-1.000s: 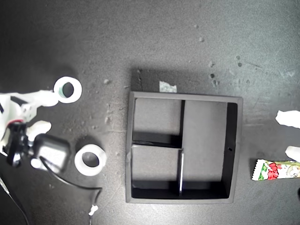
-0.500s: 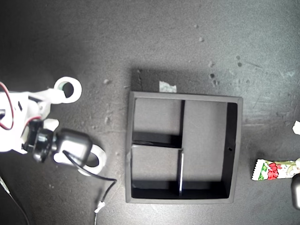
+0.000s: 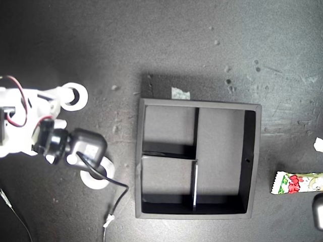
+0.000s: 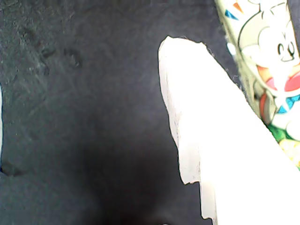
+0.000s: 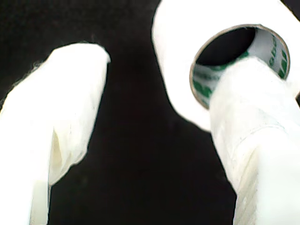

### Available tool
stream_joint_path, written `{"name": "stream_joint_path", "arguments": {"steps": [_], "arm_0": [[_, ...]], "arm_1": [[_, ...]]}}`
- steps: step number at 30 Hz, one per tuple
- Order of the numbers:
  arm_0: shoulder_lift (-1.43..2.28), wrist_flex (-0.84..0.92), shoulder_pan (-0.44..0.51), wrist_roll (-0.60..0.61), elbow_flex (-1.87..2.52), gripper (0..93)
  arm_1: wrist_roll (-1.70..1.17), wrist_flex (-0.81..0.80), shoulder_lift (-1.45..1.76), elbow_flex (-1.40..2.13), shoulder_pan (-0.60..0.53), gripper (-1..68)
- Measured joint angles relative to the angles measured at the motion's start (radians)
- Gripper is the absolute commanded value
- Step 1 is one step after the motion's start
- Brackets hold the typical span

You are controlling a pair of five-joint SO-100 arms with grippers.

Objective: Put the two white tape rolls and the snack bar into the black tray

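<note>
The black tray (image 3: 254, 161) lies in the middle of the exterior view with all its compartments bare. One white tape roll (image 3: 78, 96) with a greenish inner rim (image 5: 178, 61) sits at the exterior view's left. My second gripper (image 3: 65, 108) (image 5: 164, 65) is open, with one finger (image 5: 253, 140) reaching over that roll's hole and the other (image 5: 56, 131) apart on the table. The other white tape roll (image 3: 96, 177) is half hidden under that arm's camera. The snack bar (image 3: 298, 182) (image 4: 272, 61) lies at the exterior view's right edge, just outside my open first gripper (image 4: 89, 75).
A torn tape scrap (image 3: 180, 93) lies just beyond the tray's far wall. A black cable (image 3: 118, 194) with a white plug (image 3: 107, 220) trails from the second arm toward the tray's near corner. A dark body (image 3: 318, 209) shows at the exterior view's right edge.
The second arm swung toward the tray, covering part of the lower roll and pushing a finger over the upper roll's hole. The first gripper's fingers slid mostly off the exterior view's right edge.
</note>
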Motion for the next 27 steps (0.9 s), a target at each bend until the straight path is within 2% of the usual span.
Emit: {"name": "stream_joint_path", "arguments": {"steps": [11, 15, 18, 21, 22, 27], "arm_0": [[-0.141, -0.044, -0.005, -0.002, -0.009, 16.7], [-0.193, -0.058, -0.048, -0.005, -0.012, 9.6], [-0.222, -0.081, -0.078, -0.003, -0.012, 6.4], [-0.227, -0.11, -0.1, -0.005, -0.012, 5.5], [-0.227, -0.12, -0.104, 0.0, -0.012, 5.0], [-0.229, -0.15, -0.123, 0.052, -0.012, 0.0]], "arm_1": [[0.032, 0.011, 0.0, 0.0, -0.002, 21.6], [0.167, 0.11, 0.0, -0.009, -0.074, 24.0], [0.299, 0.14, 0.0, -0.018, -0.16, 28.5], [0.414, 0.058, 0.0, 0.017, -0.247, 29.8], [0.476, -0.041, -0.002, 0.083, -0.284, 29.7], [0.551, -0.261, -0.003, 0.261, -0.324, 28.6]]}}
